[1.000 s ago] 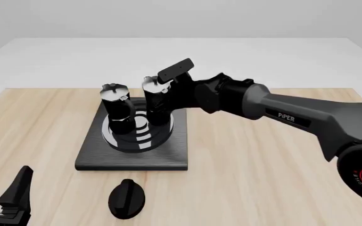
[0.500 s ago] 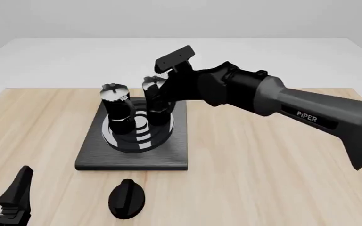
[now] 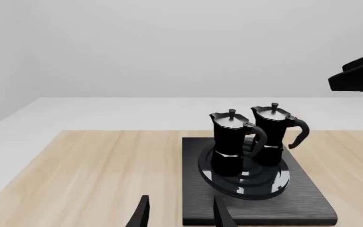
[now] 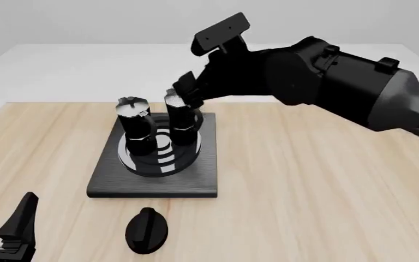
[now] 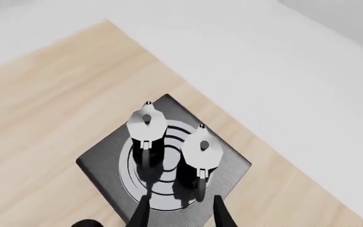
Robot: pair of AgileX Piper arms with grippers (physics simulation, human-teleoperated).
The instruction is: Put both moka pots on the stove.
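Both moka pots are on the stove [image 4: 107,183] now, standing upright side by side on the ringed burner [image 4: 160,159]: the left pot [image 4: 137,130] and the right pot [image 4: 181,120], close together but apart. The right gripper [image 4: 185,89] hangs just above the right pot, jaws spread and holding nothing (the wrist view shows both fingertips with a clear gap). The left gripper [image 4: 6,221] sits low at the table's [image 4: 326,185] near left corner, jaws spread too. The black oval knob [image 4: 146,230] lies in front of the stove.
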